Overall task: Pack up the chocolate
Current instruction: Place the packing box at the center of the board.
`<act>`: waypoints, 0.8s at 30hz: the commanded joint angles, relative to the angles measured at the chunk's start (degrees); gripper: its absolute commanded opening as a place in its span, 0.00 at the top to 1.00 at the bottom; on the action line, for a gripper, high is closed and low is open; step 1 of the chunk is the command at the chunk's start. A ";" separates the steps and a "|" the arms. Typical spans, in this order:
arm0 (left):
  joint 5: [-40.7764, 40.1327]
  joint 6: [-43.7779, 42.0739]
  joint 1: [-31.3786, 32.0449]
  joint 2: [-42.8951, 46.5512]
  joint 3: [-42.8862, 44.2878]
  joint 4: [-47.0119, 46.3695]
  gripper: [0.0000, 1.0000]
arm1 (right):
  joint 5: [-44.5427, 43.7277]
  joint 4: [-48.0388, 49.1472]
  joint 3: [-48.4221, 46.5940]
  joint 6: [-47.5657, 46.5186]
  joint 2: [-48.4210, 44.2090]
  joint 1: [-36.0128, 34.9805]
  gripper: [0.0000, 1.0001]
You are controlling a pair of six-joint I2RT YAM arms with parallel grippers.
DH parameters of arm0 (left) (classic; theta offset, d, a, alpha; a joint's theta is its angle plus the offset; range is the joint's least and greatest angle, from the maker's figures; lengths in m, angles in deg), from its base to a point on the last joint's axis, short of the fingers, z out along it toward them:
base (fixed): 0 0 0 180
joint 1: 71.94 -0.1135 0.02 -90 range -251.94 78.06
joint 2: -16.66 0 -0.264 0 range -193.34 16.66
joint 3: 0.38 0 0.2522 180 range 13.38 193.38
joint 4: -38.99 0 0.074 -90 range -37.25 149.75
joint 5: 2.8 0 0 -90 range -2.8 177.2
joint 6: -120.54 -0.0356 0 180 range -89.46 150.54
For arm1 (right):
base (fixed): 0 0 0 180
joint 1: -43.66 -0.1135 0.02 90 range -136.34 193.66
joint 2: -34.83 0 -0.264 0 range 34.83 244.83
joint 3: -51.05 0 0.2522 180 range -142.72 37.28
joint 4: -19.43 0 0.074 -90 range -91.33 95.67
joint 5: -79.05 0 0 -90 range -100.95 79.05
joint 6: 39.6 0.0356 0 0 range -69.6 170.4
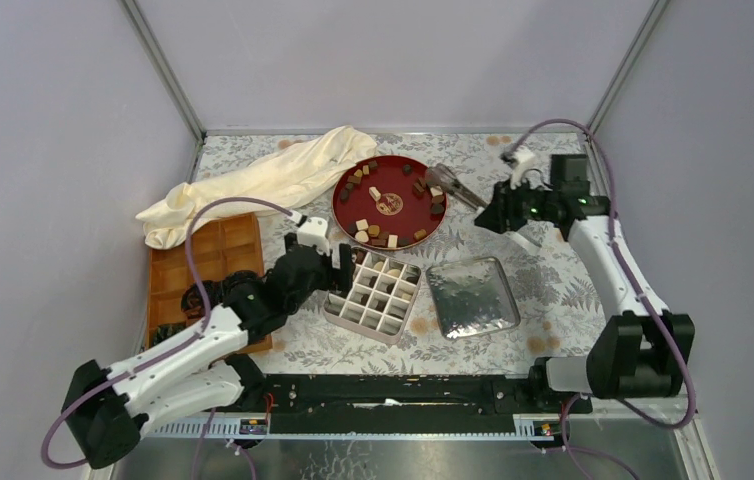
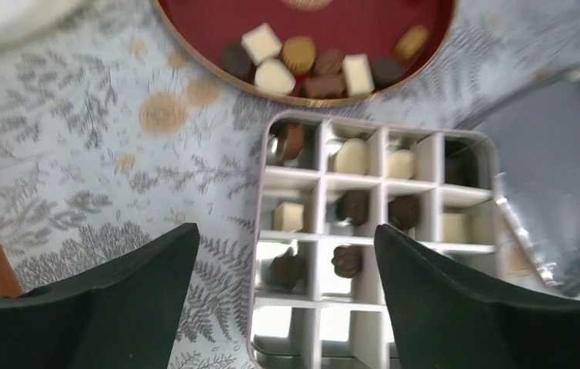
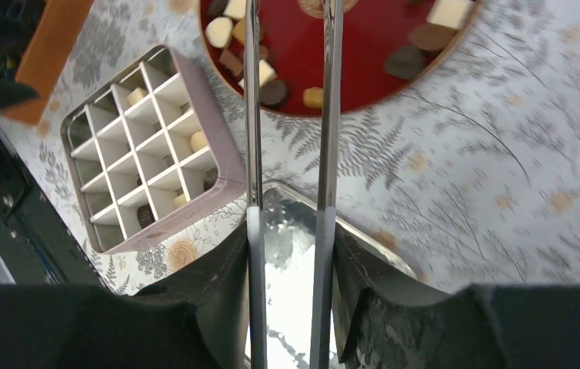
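The chocolate (image 1: 361, 225) lies as several brown, tan and cream pieces on a round red tray (image 1: 403, 180). More pieces (image 2: 346, 260) sit in cells of a white divided box (image 1: 358, 327). My left gripper (image 1: 346, 268) is open and empty over the box's left edge (image 2: 258, 231); it straddles that edge in the left wrist view (image 2: 287, 254). My right gripper (image 1: 493, 215) is part open around metal tongs (image 1: 456, 186). In the right wrist view (image 3: 288, 238) the tong arms (image 3: 252, 115) reach over the red tray (image 3: 364, 46). Their tips are cut off.
A silver lid (image 1: 471, 296) lies right of the box. A wooden tray (image 1: 218, 245) with dark coiled items (image 1: 193, 297) sits at the left. A cream cloth (image 1: 263, 180) lies at the back left. Walls close in the sides.
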 commanded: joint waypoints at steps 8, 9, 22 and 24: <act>16.05 -12.88 -5.70 4.78 12.31 0.65 0.01 | -19.64 -10.66 -20.47 -9.52 19.41 -21.12 0.56; 19.18 -11.16 -9.48 3.19 13.37 0.71 0.01 | -21.08 -11.30 -22.50 -9.22 21.29 -21.98 0.56; 31.11 -9.38 -35.14 -1.33 10.57 -1.83 0.01 | -30.56 -20.38 -46.32 -4.83 42.41 -28.17 0.56; 28.51 -10.28 -34.93 0.98 8.70 -2.32 0.01 | -31.12 -21.52 -49.17 -4.58 44.45 -28.59 0.55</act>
